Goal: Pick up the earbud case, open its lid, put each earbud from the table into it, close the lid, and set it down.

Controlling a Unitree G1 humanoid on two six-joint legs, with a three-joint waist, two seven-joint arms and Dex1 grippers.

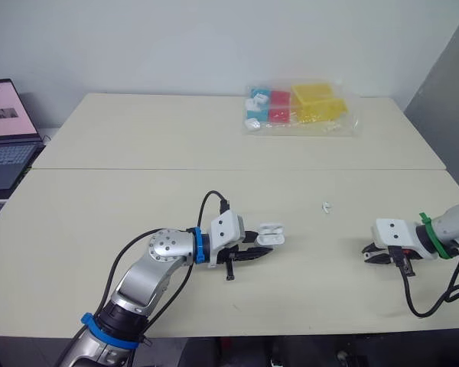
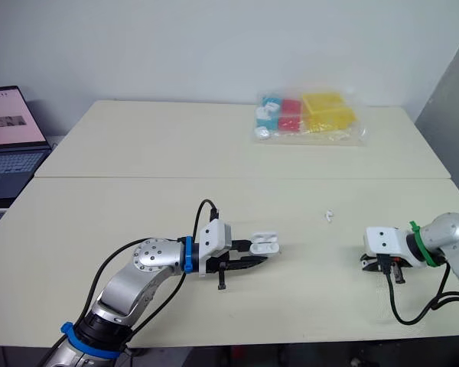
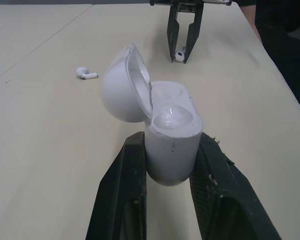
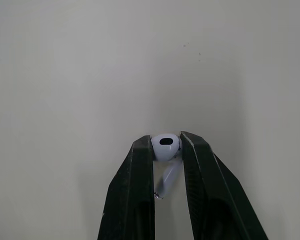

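Near the surface's (image 1: pixel 138 199) front edge the left claw (image 1: pixel 262 246) pinches the open case (image 1: pixel 271 232), and toward the right edge the right claw (image 1: pixel 367 253) nips an earbud (image 4: pixel 165 146) by its smooth head, so it may twist and slip out.

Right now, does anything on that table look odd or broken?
Nothing looks broken or spilled. One earbud lies alone on the table, apart from the open earbud case in the left claw; the other earbud is pinched in the right claw.
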